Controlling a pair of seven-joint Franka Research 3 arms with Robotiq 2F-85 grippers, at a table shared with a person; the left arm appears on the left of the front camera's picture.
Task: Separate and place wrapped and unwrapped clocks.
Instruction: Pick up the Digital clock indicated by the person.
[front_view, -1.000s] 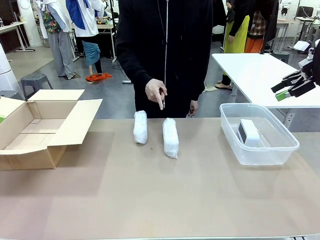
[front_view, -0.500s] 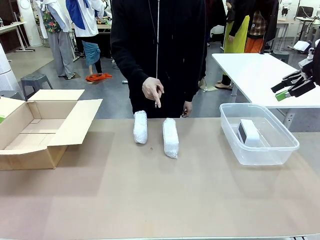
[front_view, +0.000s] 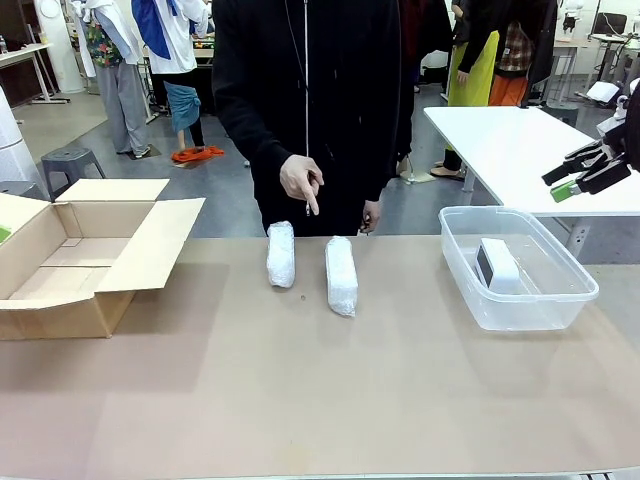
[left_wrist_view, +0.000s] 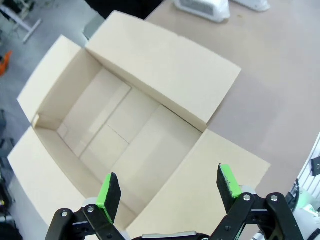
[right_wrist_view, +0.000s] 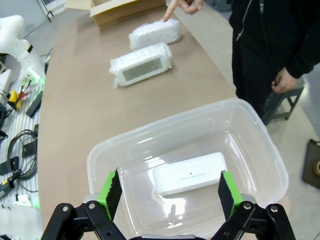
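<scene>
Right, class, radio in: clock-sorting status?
Left gripper, right gripper open, empty. Bare clock in clear bin; two wrapped clocks on table. Person's hand points above one.

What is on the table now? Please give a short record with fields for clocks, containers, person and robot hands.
Wrapped clocks: left white bubble-wrap bundle and right white bubble-wrap bundle, oblong, side by side, apart
Unwrapped clock: bare white rounded-rectangular clock inside clear plastic tub
Box: open brown cardboard box, robot's left side
Person: person's hand points down near the bundles
Left hand: open, above the box
Right hand: open, above the tub
</scene>
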